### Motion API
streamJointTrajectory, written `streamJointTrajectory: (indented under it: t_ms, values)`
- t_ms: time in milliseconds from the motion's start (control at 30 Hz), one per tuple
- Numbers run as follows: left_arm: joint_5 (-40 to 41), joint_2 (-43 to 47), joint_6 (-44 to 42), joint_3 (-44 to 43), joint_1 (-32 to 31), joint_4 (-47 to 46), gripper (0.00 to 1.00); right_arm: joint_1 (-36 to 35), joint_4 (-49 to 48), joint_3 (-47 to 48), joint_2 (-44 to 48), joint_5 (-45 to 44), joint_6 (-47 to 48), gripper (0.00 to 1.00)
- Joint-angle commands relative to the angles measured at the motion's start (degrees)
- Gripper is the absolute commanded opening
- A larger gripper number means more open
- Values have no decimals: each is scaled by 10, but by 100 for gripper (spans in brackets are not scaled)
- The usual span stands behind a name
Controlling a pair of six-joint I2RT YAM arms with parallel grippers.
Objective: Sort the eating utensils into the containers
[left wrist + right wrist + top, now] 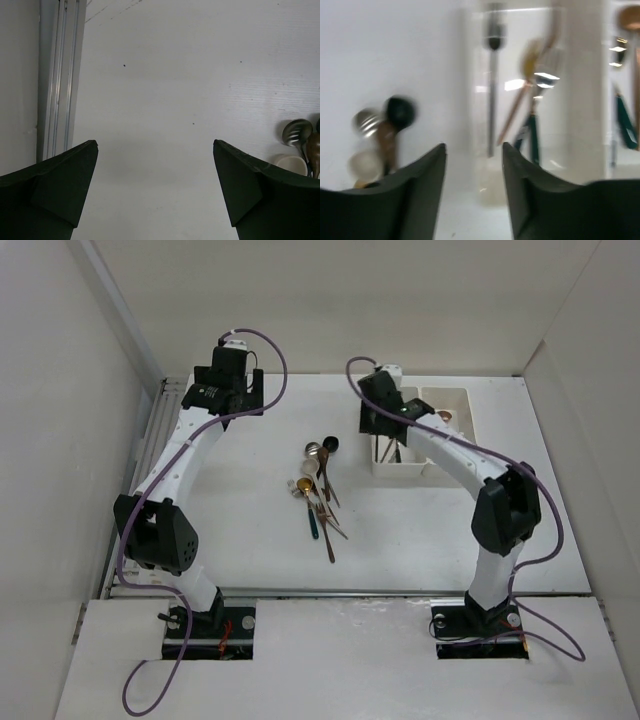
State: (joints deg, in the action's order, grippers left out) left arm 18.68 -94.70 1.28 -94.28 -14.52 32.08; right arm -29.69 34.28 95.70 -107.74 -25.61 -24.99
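A pile of forks and spoons (320, 492) lies on the white table, left of the joined white bins (458, 401). The left bin holds several utensils (530, 105); the right bin holds a copper-headed one (630, 20). My right gripper (379, 426) hovers over the left bin's far-left part, open and empty; its wrist view is blurred (473, 150) and shows pile spoon heads (385, 125) at left. My left gripper (222, 400) is open and empty at the far left; its wrist view (155, 145) shows bare table with spoon heads (300, 135) at the right edge.
White walls close in the table on the left, back and right. A metal rail (57, 80) runs along the table's left edge near my left gripper. Purple cables loop over both arms.
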Motion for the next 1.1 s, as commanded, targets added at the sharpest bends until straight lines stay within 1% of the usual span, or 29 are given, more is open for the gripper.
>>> streamJointTrajectory:
  t_ms: [0, 67, 100, 167, 200, 233, 300, 467, 600, 733, 767, 833, 900, 967, 1067]
  values:
    - [17, 19, -5, -4, -1, -9, 100, -104, -49, -16, 21, 56, 32, 49]
    - [17, 19, -5, -4, -1, -9, 100, -128, -49, -21, -13, 85, 32, 36]
    - [17, 19, -5, -4, -1, -9, 100, -147, -49, -9, -27, 100, 32, 36]
    - [22, 19, -5, 1, -1, -14, 100, -161, -40, 11, -70, 112, 24, 36]
    - [29, 19, -5, 1, -1, -14, 100, -167, -34, 20, -82, 122, 19, 43]
    - [29, 19, -5, 1, -1, -14, 100, -178, -34, 33, -91, 122, 19, 45]
    - [43, 24, 0, 7, -1, -20, 100, -183, -41, 39, -112, 122, 19, 45]
    - [44, 29, 0, 17, -1, -20, 100, -183, -61, 39, -142, 130, 14, 45]
    - [44, 35, 0, 17, -1, -20, 100, -183, -73, 44, -166, 95, 14, 44]
    - [44, 40, 0, 17, -1, -20, 100, -183, -73, 44, -188, 84, 14, 34]
    - [44, 40, 0, 23, -1, -20, 100, -183, -73, 44, -193, 90, 19, 24]
    - [44, 40, 0, 23, -1, -20, 100, -183, -73, 49, -200, 90, 19, 13]
    - [44, 45, -5, 23, -1, -20, 100, -183, -73, 49, -200, 85, 19, 3]
    - [44, 45, -5, 23, -1, -20, 100, -183, -73, 49, -186, 76, 19, 0]
    - [44, 45, -5, 23, -1, -20, 100, -183, -67, 49, -157, 63, 19, 0]
